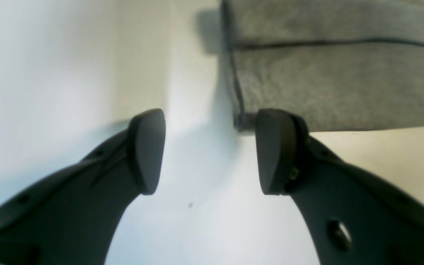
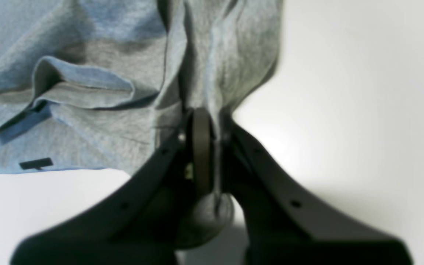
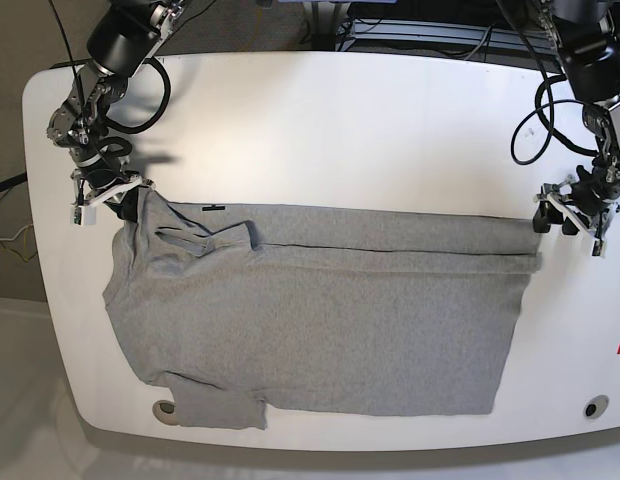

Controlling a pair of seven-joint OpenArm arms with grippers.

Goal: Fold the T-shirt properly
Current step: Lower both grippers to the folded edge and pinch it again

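I am looking down on a white table (image 3: 390, 110) with rounded corners, its top smooth and glossy. Beyond the table's far edge lies dark flooring, with black cables and metal framing behind it. A small round hole sits near the table's front right corner, and a red mark shows at its right edge.

A grey T-shirt (image 3: 320, 320) lies spread across the front half of the table, partly folded: the far long edge is doubled over toward the middle, leaving a straight seam line. One sleeve hangs close to the table's front left edge.

My right gripper (image 2: 212, 147), at the T-shirt's far left corner in the base view, is clamped shut on a bunched fold of the grey cloth, which rises in pleats from the grip.

My left gripper (image 1: 210, 151) sits at the T-shirt's far right corner, jaws spread apart and empty. One fingertip (image 1: 271, 154) is just beside the doubled corner of the cloth; whether it touches, I cannot tell.
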